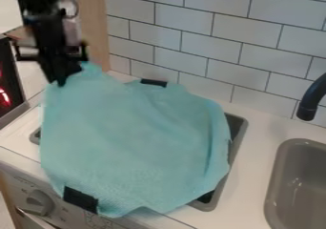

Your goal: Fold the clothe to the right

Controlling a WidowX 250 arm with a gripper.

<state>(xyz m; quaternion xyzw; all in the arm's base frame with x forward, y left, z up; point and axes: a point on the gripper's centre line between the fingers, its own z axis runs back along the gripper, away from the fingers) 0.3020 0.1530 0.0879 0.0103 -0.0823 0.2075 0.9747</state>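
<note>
Since a rightward fold likely starts opposite, my gripper (61, 82) sits at ten o'clock on the turquoise cloth (137, 142); whether it is clenched, I cannot tell.

cloth (134, 137): turquoise | tiles (213, 30): white | faucet (313, 97): black | sink (272, 185): grey

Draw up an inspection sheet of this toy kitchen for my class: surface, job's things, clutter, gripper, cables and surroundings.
Surface: white counter; grey-rimmed inset partly under the cloth.
Job's things: cloth teal, spread broadly, lower edge over the counter's front; black patches at two edges.
Clutter: dark object with red glow, left edge.
Gripper: at the cloth's upper-left corner.
Cables: thin loop beside the arm, possibly a cable.
Surroundings: tiled wall, wooden post, sink, black faucet, front knob.
</note>
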